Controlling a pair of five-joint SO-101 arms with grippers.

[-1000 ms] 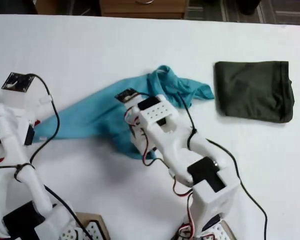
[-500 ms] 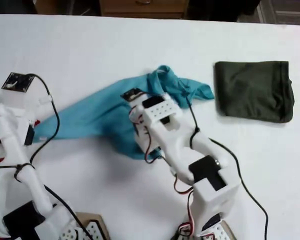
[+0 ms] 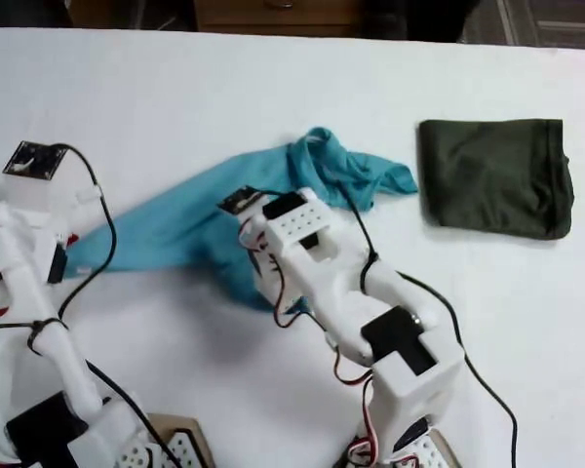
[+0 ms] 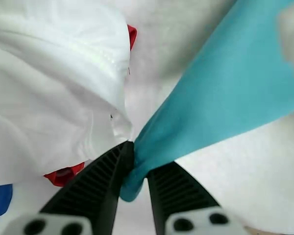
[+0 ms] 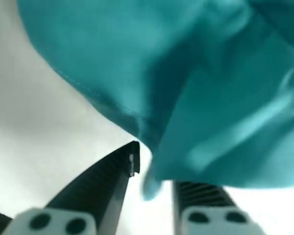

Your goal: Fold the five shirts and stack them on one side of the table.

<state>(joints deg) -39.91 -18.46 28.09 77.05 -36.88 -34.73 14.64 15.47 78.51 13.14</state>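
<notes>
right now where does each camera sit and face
High view: fixed above the table, looking down on a teal shirt and folded dark green shirt; both arms show.
Left wrist view: on the left arm, facing along the left gripper, shut on the teal shirt's corner.
Right wrist view: on the right arm, facing along the open right gripper at the shirt's edge.
All three share the teal shirt.

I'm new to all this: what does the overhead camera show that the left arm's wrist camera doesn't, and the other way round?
The high view adds a folded dark shirt lying apart on the table, and the right arm over the middle of the teal shirt. The left wrist view adds the left gripper shut on a corner of that shirt, with white cloth beside it. Both show the teal shirt, stretched out and unfolded, on the white table.
</notes>
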